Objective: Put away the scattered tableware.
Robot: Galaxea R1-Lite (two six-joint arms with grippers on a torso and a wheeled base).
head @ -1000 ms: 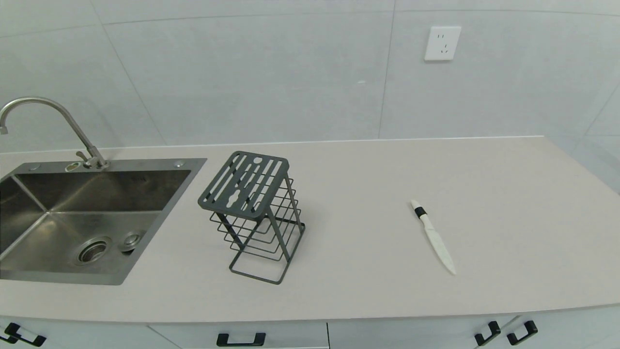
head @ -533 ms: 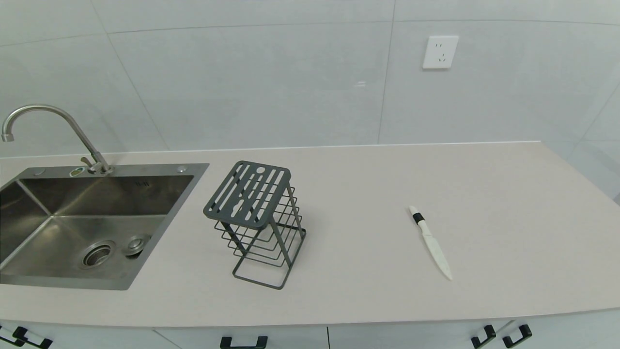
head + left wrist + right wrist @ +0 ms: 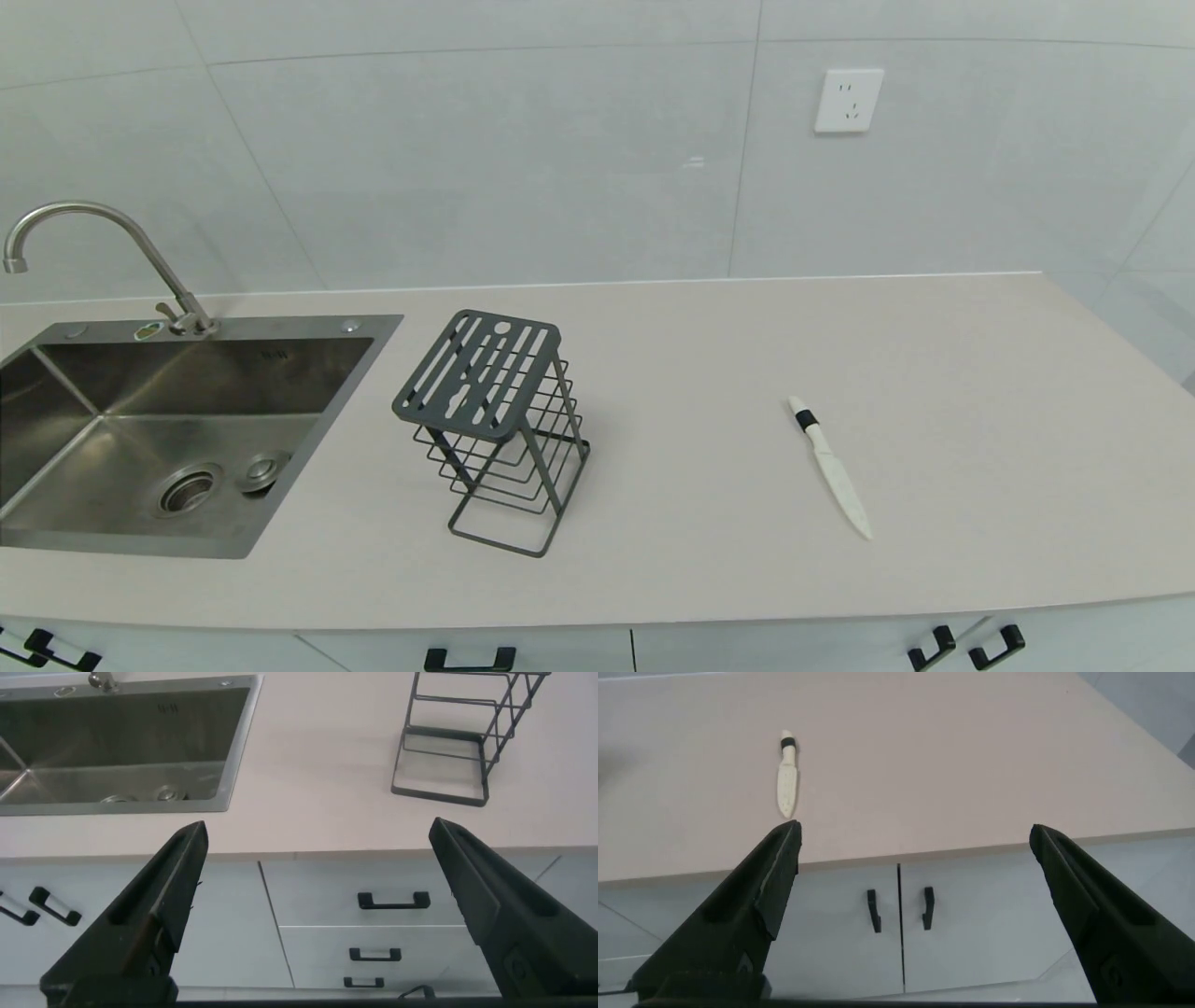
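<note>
Kitchen counter (image 3: 709,355) with one item left to put away. The knife (image 3: 830,465) lies flat on the robot's right side. Its black-banded end points toward the wall and its pointed end toward the counter's front edge. It sits well apart from the rack (image 3: 492,429), which stands upright near the middle, just beside the sink (image 3: 233,322). The rack's slotted top plate tilts toward the robot, so you can judge that a blade is meant to drop in from above and in front.

Left gripper (image 3: 318,829): the fingers are spread wide and hold nothing. It hangs below and in front of the counter edge, facing the drawers, with the foot of the rack (image 3: 439,761) and the sink (image 3: 121,803) beyond it.

Right gripper (image 3: 915,829): the fingers are equally wide and equally empty. It is also low, before the counter front, with the knife (image 3: 787,777) ahead and off to one side.

Both arms appear parked with wide jaws so that either can begin a pick. You would expect the right arm to take the knife, since it is the nearer one. The knife lies flat, so plan a pinch across its narrow width near the banded end. That hold leaves the blade free to enter a slot.
</note>
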